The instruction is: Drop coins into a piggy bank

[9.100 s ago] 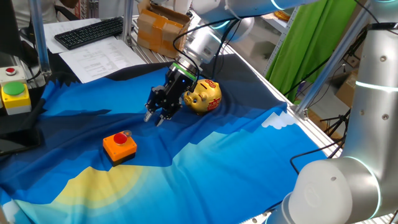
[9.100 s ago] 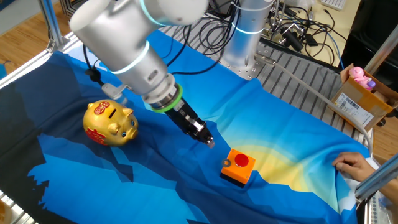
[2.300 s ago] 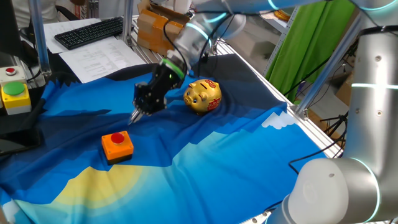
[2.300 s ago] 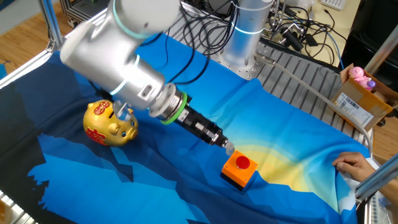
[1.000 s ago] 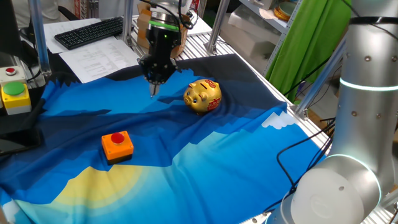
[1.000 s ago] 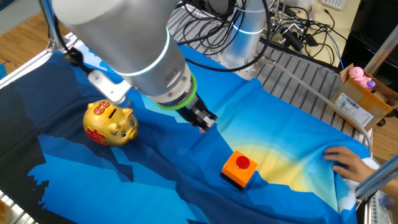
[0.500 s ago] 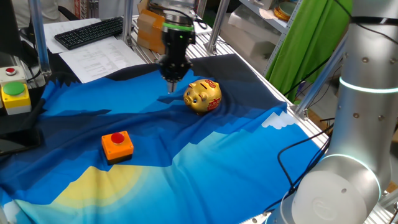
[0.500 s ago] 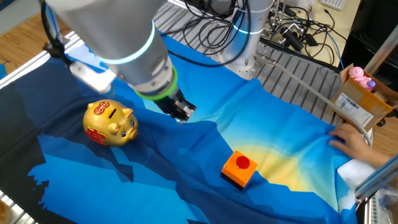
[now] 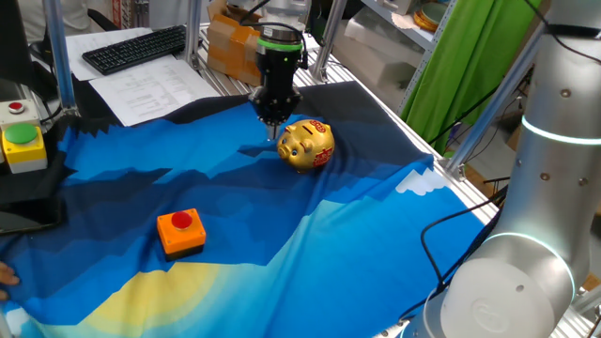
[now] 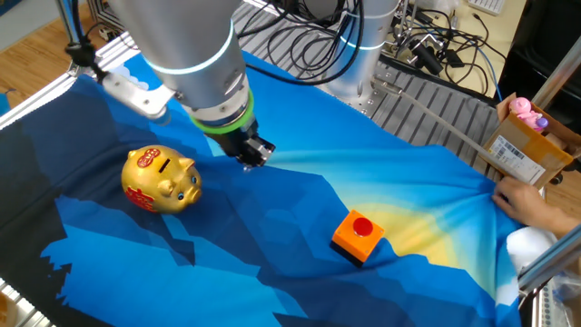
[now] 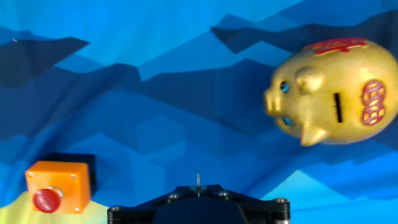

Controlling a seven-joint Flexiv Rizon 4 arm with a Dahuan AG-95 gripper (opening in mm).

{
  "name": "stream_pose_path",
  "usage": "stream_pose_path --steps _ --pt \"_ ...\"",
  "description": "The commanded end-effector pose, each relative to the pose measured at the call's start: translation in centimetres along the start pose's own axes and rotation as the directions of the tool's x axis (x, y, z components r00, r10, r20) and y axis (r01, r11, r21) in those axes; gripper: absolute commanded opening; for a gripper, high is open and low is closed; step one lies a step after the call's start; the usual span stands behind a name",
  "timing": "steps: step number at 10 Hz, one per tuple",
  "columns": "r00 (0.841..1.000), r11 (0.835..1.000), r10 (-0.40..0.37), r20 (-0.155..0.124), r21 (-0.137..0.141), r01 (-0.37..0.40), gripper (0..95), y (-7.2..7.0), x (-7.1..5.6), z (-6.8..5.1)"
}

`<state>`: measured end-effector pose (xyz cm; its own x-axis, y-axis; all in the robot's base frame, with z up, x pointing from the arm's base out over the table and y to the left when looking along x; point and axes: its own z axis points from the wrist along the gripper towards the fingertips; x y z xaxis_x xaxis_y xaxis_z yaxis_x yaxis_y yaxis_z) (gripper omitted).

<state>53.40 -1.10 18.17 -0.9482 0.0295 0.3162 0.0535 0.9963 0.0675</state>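
Note:
The gold piggy bank (image 9: 308, 145) stands on the blue cloth, its snout toward my gripper. It also shows in the other fixed view (image 10: 162, 180) and at the upper right of the hand view (image 11: 333, 92), with its slot on top. My gripper (image 9: 273, 133) hangs just beside the pig's snout, fingers pointing down and well above the cloth (image 10: 251, 162). In the hand view the gripper (image 11: 198, 186) is shut, with a thin coin (image 11: 198, 180) held edge-on between the tips. No other coins show.
An orange box with a red button (image 9: 181, 231) sits on the cloth toward the front (image 10: 358, 234) (image 11: 56, 185). A person's hand (image 10: 522, 202) holds the cloth's edge. A yellow button box (image 9: 21, 141) and a keyboard (image 9: 136, 47) lie beyond the cloth.
My gripper has swung from above the orange box to beside the pig's snout, now shut. The cloth has been tugged and the orange box has shifted with it.

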Motion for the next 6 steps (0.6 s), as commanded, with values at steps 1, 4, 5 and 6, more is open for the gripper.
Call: stream_pose_path --steps 1,4,5,6 --pt "1.0 1.0 -0.012 0.004 0.012 0.012 0.0 -0.8 -0.1 -0.4" --pt "0.999 0.998 -0.036 0.006 0.052 0.036 0.0 -2.0 -0.5 -1.1" --pt "0.999 0.998 -0.046 0.004 0.049 0.045 0.0 -2.6 -0.7 -1.3" --pt "0.999 0.998 -0.045 0.005 0.05 0.044 0.0 -2.6 -0.7 -1.3"
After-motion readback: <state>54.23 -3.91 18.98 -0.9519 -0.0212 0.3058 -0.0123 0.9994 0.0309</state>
